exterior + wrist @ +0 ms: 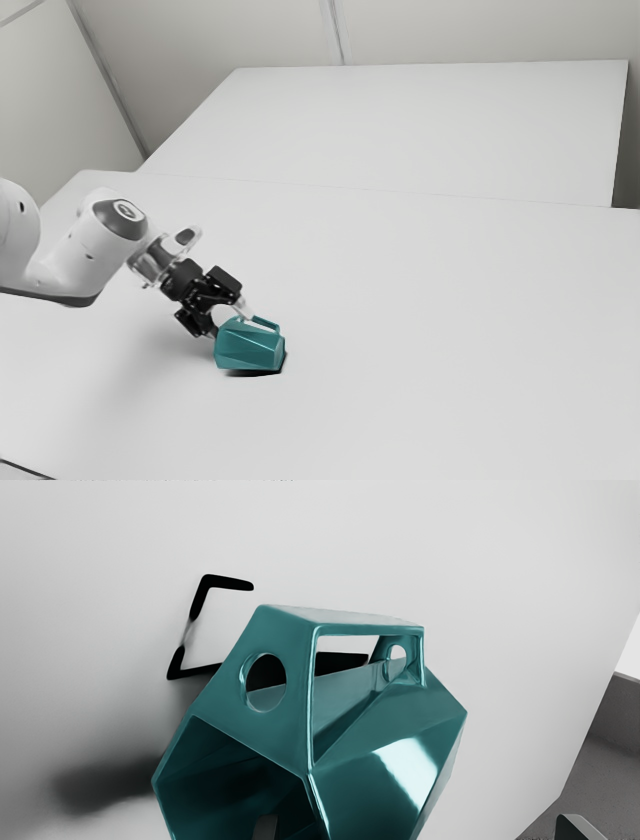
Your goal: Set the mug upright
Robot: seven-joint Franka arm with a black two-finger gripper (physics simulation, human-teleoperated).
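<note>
A white table [440,330] spreads across most of the exterior view. From the left of the frame a white arm [92,245] reaches in, its black hand [229,322] wide open and gripping nothing, one finger [265,828] inside the teal mug [248,348], the other outside. The mug lies tipped at lower left, mouth toward the hand, handle [262,322] uppermost.
</note>
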